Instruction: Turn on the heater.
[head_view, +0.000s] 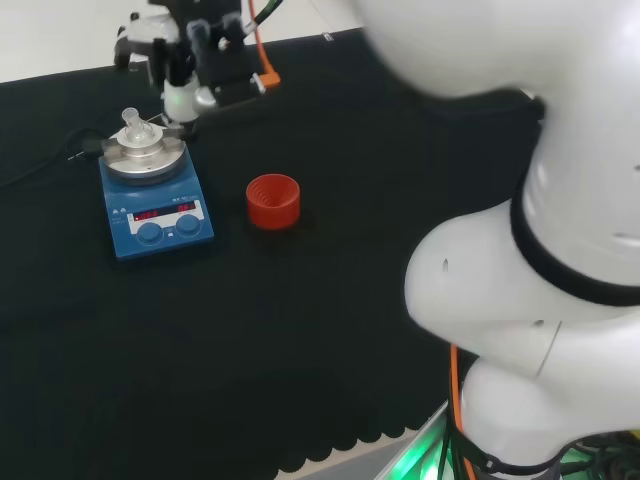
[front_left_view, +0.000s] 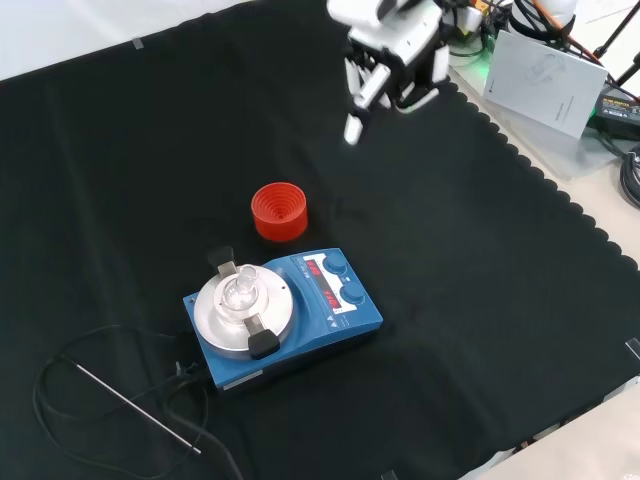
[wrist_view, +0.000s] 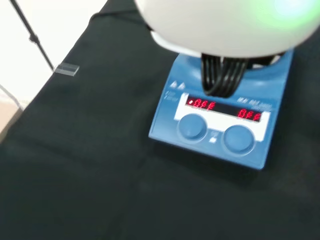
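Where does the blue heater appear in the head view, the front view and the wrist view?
Head view: the heater is at the left, left of the red ribbed ring.
Front view: the heater is at lower centre, below that ring.
Wrist view: its two knobs face the camera.
Shared landmark: the lit red displays.

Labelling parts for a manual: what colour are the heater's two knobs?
Blue, like the heater casing; the knobs show best in the wrist view.
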